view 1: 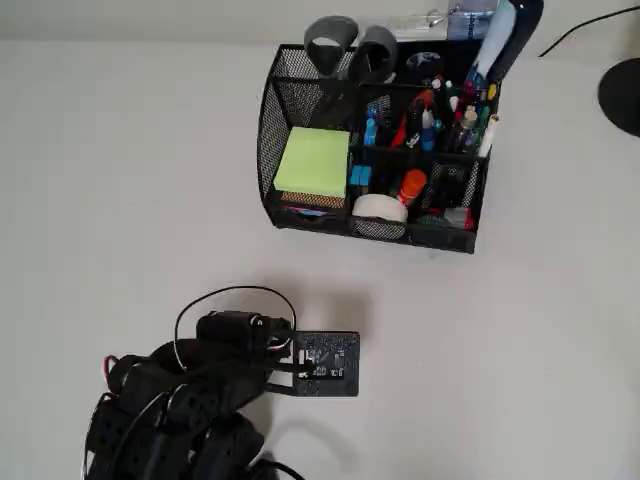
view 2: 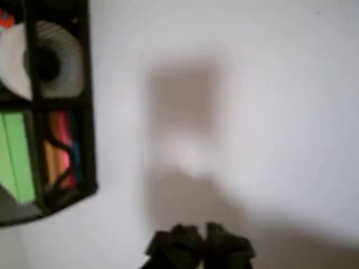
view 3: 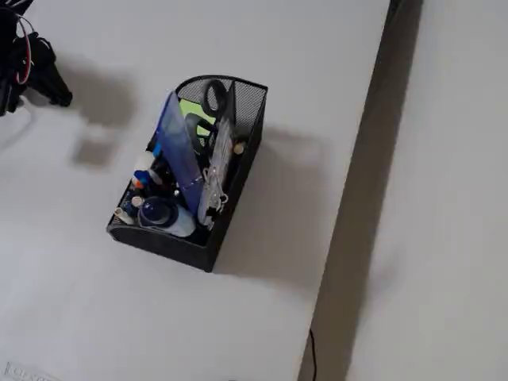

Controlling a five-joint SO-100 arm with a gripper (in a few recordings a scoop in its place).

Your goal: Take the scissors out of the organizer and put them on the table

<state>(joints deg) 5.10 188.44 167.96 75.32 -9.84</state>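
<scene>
The scissors (view 1: pixel 345 48) stand in the back compartment of the black mesh organizer (view 1: pixel 272 130), blades down, with their two dark grey loop handles sticking up above the rim. In the fixed view the scissors' handles (view 3: pixel 216 95) show at the far end of the organizer (view 3: pixel 252 103). My gripper (view 2: pixel 196 246) hovers over the bare white table (view 1: pixel 120 180), well in front of the organizer, and its blurred tips look shut on nothing. In the fixed view the gripper (view 3: pixel 59 94) is at the top left. The wrist view catches the organizer's front corner (view 2: pixel 84 112).
A lime-green note pad (view 1: pixel 312 160), a white tape roll (view 1: pixel 380 207) and coloured pens (view 1: pixel 440 115) fill the organizer. A tall blue item (view 1: pixel 505 35) leans at its back right. A black round object (view 1: pixel 625 95) lies at the right edge. The table's edge (view 3: pixel 357 198) runs right of the organizer.
</scene>
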